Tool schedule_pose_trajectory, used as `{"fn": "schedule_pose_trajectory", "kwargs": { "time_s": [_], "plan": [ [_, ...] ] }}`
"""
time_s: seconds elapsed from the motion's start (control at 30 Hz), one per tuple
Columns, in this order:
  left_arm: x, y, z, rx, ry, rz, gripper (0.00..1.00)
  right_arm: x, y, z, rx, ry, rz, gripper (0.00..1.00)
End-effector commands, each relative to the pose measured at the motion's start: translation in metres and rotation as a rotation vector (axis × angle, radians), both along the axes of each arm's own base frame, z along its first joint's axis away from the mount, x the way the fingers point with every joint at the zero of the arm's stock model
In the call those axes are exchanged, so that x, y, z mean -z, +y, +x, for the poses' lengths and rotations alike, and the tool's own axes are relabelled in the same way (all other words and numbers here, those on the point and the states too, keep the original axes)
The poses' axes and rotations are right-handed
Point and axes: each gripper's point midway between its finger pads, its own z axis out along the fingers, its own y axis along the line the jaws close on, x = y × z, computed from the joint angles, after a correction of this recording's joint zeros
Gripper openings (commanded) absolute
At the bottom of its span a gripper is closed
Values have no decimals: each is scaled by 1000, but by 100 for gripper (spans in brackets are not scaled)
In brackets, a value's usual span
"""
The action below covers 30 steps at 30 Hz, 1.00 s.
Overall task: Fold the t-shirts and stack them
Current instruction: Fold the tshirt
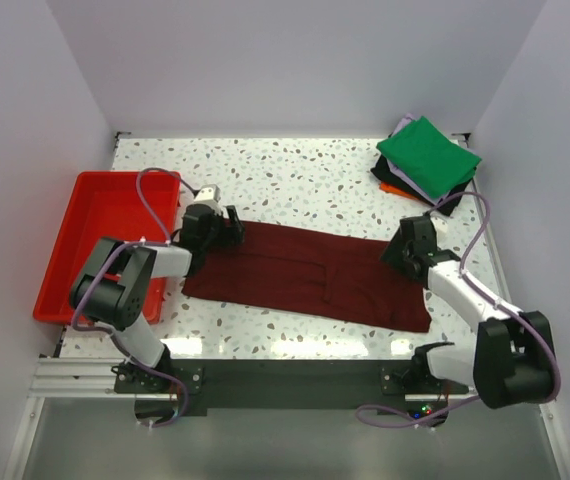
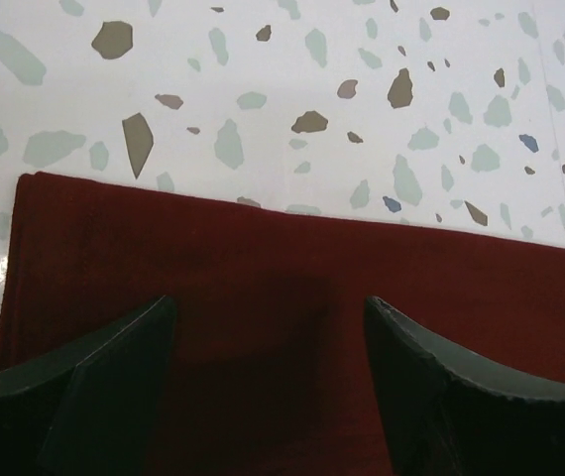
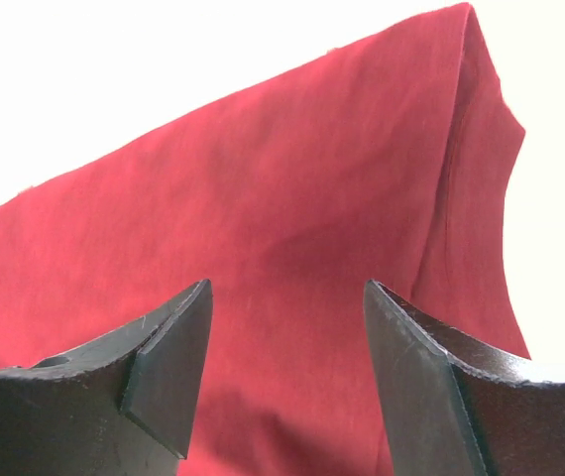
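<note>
The dark maroon t-shirt lies flat on the table, folded into a long band that runs from left to right. My left gripper hovers over the band's far left corner. In the left wrist view the left gripper is open above the maroon cloth, with nothing between its fingers. My right gripper sits at the band's right end. It is also open over the cloth, which looks brighter red there. A stack of folded t-shirts, green on top, rests at the far right corner.
A red plastic tray stands at the left edge, beside the left arm. White walls close in the table at the back and on both sides. Speckled tabletop shows beyond the maroon shirt.
</note>
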Motion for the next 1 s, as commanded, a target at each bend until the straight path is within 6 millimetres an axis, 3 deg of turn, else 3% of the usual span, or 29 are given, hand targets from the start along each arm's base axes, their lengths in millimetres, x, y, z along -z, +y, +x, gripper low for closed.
{"fn": "schedule_pose_trajectory", "kwargs": {
  "time_s": [0.0,0.4,0.6,0.8,0.97],
  "plan": [
    [-1,-1,12,-1,-18,-11,81,-4,-3,32,-8,-78,36,66],
    [21,13,-7,-89,55,-9,80,43,-21,79,28,20,31,65],
    [14,22,-28,-134,46,1,80,45,-16,113,10,26,46,64],
    [-18,20,-40,-146,-16,35,80,23,-9,135,-33,-20,65,65],
    [-53,-5,-51,-84,-113,53,85,-19,5,140,-140,-109,93,68]
  ]
}}
